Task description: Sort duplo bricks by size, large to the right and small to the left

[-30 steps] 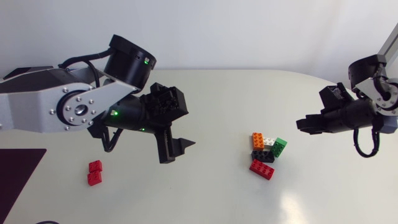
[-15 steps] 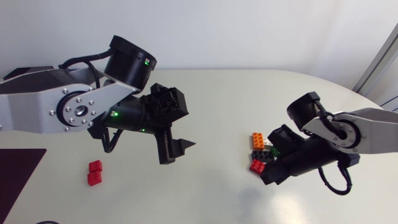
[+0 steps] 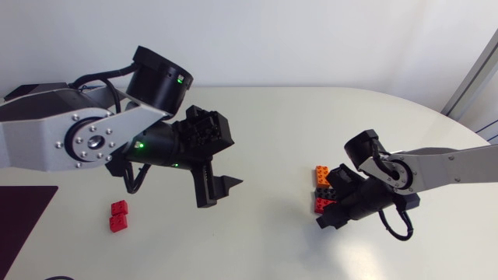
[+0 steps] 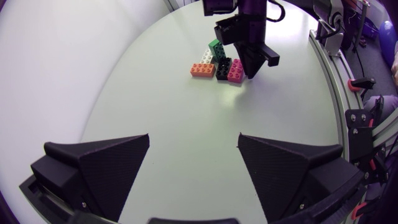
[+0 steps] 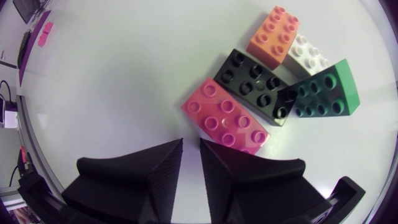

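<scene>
Head view: the left gripper [image 3: 220,191] hangs above the pale rounded table [image 3: 272,117], left of centre. Its broad fingers are spread wide with nothing between them, and the left wrist view bears this out. Near and to its left, a pair of small red four-stud plastic bricks [image 3: 118,216] lies on the left part of the table. The two touch one another and sit well apart from all else. The right gripper [image 3: 323,220] is low at the near side of a cluster of larger bricks, right of centre. In the right wrist view its fingers are drawn almost together, a mere slit between them, and they hold nothing. The tips stand just beside the red eight-stud plastic brick [image 5: 226,121]; whether they touch it cannot be told. A black eight-stud plastic brick [image 5: 256,85] lies flush along that brick's far side. Beyond it an orange plastic brick [image 5: 273,36], a white plastic brick [image 5: 308,55] and a green plastic brick [image 5: 324,90] are packed close together. Assessment: the small bricks appear already placed on the left, and the step in hand is the large bricks, starting with the red one. The next move calls for the right fingers to part enough to span the red brick's width, then descend over it. The black brick against it leaves little room for a finger. A sideways push to the right remains the alternative.
</scene>
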### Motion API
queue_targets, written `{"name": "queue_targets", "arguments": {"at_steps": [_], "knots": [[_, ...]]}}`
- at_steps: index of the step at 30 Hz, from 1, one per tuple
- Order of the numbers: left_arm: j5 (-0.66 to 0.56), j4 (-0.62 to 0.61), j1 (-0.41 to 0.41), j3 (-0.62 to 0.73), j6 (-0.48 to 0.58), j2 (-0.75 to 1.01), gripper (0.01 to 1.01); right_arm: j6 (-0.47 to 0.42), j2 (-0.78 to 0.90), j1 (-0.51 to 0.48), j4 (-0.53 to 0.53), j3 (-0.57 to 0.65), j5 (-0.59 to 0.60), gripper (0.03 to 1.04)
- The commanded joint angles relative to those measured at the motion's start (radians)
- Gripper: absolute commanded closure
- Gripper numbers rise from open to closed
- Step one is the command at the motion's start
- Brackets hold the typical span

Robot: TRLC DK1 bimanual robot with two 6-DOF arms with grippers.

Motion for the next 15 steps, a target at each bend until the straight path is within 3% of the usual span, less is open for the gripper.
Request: {"name": "queue_targets", "arguments": {"at_steps": [1, 7, 15], "knots": [[0.002, -0.007, 0.008, -0.034, -0.008, -0.025, 0.041, -0.014, 0.030, -0.017, 0.027, 0.010, 0.030, 0.80], [0.000, -0.007, 0.025, -0.042, -0.014, -0.048, 0.041, -0.015, 0.003, -0.020, 0.034, 0.013, 0.030, 0.80], [0.000, -0.007, 0.074, -0.077, -0.032, -0.100, 0.041, 0.003, -0.218, 0.020, 0.005, -0.033, 0.030, 0.80]]}}
